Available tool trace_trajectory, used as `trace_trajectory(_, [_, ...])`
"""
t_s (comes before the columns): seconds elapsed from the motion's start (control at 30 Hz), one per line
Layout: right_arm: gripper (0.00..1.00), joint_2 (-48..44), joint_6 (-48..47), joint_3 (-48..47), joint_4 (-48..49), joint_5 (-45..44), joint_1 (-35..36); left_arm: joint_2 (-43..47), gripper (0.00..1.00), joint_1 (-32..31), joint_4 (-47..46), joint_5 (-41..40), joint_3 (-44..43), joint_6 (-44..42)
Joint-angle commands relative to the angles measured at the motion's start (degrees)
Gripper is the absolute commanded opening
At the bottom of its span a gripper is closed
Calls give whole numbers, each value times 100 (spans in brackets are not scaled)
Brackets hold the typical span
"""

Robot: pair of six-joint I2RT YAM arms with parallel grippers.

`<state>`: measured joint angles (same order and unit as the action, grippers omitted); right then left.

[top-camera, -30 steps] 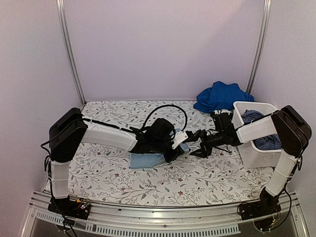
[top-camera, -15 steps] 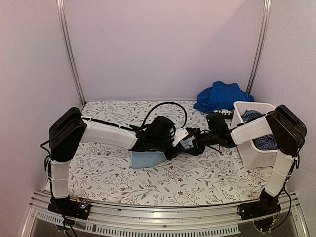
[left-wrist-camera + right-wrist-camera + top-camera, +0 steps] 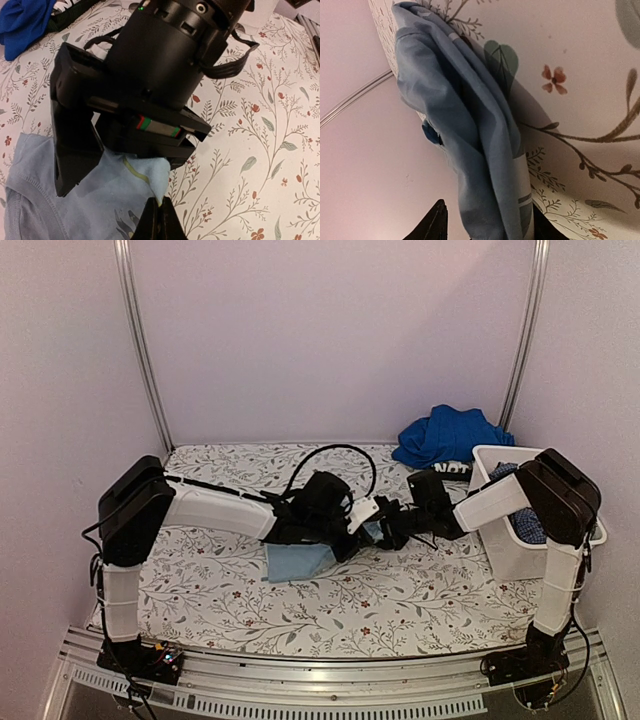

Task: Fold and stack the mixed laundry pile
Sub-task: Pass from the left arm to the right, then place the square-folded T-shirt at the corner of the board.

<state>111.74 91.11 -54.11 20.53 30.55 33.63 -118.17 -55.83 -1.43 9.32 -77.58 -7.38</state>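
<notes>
Left jaws pinched on the pale blue garment (image 3: pixel 40 200), right jaws apart around its fold; I'd grab deep before lifting.

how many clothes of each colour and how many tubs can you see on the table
pale blue garment: 1
royal blue garment: 1
dark blue check garment: 1
white tub: 1
total: 4
dark scrap by the royal blue one: unclear, not counted
</notes>
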Motion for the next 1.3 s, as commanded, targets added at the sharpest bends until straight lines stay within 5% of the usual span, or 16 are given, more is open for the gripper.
trace_trajectory(0.0, [45, 224, -205, -190, 173, -248, -48, 293, 0, 72, -176, 239, 103, -78])
trace_trajectory(0.3, [39, 700, -651, -681, 223, -142, -76, 454, 0, 169, -204, 325, 349, -188])
trace_trajectory(0.43, [23, 785, -794, -839, 202, -88, -91, 478, 2, 213, -155, 371, 346, -209])
trace_trajectory(0.57, [1, 859, -1350, -1451, -583, -42, -109, 525, 32, 256, -70, 142, 288, 52])
trace_trajectory(0.87, [0, 1659, -4490, -4906, -4645, -808, -216, 1556, 82, 648, 126, -611, 1197, 1004])
trace_trajectory(1.07, [0, 2541, -6334, -7083, -6320, -1651, -438, 1959, 88, 878, 563, -800, 1696, 1427])
trace_trajectory(1.27, [0, 2545, -7431, -7728, -6398, -2597, -760, 2059, 91, 881, 746, -910, 1817, 1712])
